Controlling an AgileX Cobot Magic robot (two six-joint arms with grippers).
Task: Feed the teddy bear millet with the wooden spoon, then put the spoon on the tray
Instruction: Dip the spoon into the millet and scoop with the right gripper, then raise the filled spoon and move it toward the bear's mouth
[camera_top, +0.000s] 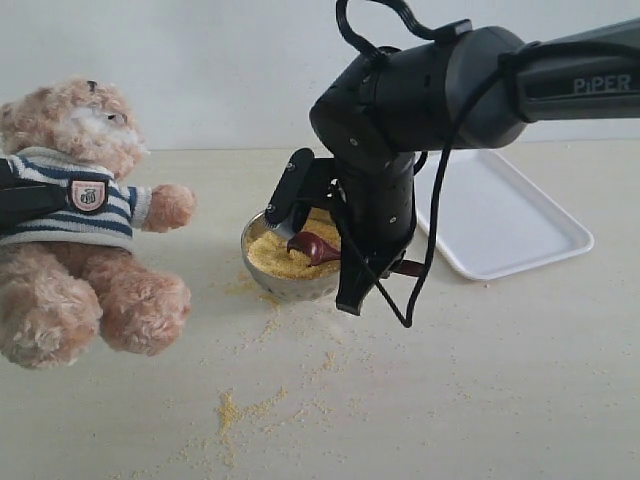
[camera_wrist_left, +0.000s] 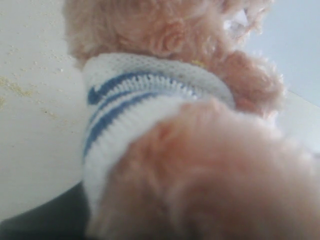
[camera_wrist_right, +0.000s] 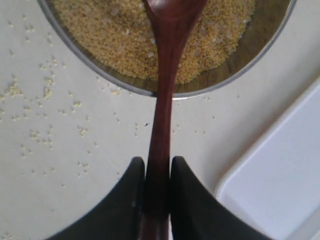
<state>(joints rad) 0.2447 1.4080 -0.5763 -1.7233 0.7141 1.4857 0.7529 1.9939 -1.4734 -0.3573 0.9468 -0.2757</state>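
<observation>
Two tools, right tool (camera_wrist_right: 157, 167) clamping wooden spoon (camera_wrist_right: 165, 75) across bowl (camera_wrist_right: 125, 88) rim, tray (camera_wrist_right: 280, 175) beside, left tool (camera_top: 22, 200) unclear at teddy bear (camera_top: 75, 290)

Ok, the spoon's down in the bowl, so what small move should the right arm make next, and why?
Probably scoop and lift. The right gripper is shut on the wooden spoon by its handle, and the spoon's head rests on the millet in the metal bowl. I'd dip it under the grain, then raise it level toward the teddy bear.
</observation>
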